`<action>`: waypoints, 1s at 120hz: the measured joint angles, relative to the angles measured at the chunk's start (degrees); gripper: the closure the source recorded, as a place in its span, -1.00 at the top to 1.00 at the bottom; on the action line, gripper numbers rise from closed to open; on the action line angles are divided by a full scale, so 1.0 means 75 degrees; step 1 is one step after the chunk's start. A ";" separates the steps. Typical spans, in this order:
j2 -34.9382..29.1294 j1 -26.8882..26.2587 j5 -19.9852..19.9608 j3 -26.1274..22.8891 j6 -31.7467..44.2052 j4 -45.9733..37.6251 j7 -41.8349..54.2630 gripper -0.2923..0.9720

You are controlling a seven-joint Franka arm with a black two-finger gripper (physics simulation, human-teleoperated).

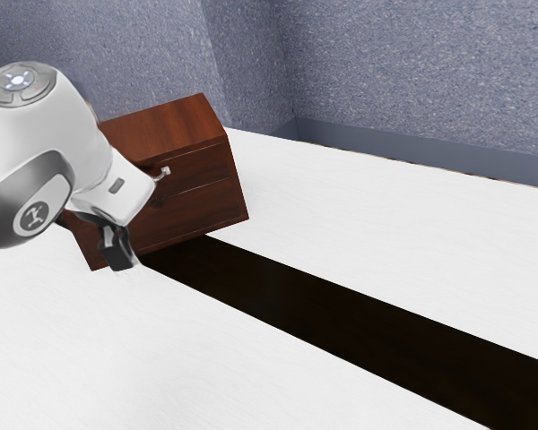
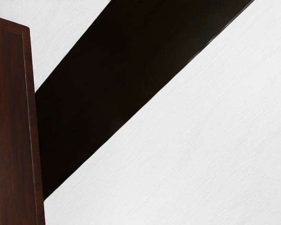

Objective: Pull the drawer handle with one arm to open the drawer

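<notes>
A dark brown wooden cabinet (image 1: 184, 170) stands on the white surface at the exterior view's upper left. Its upper drawer front (image 1: 197, 166) sits flush with the cabinet body and carries a small silver handle (image 1: 162, 172). My gripper (image 1: 117, 253) hangs low in front of the cabinet's near corner, below the handle and toward the exterior view's left of it, close to the white surface. It holds nothing. In the wrist view a wooden face of the cabinet (image 2: 11, 126) lies beside my hand.
A wide black strip (image 1: 341, 313) runs across the white surface (image 1: 386, 224) from the cabinet's base toward the exterior view's lower right, also seen as the black strip (image 2: 107, 79) in the wrist view. A blue-grey wall (image 1: 386, 63) stands behind.
</notes>
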 joint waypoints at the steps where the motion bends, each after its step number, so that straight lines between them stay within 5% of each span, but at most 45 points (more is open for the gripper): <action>1: 0.0005 0.0039 0.0004 -0.0001 0.0045 -0.0002 0.0028 0.54; 50: 0.1300 0.1326 -0.0116 -0.0003 0.2055 0.0565 0.1318 0.54; 84: 0.2973 0.1324 -0.0268 -0.0056 0.2567 0.1862 0.1922 0.54; 120: 0.3494 0.1317 -0.0705 0.0114 0.2596 0.2175 0.2161 0.54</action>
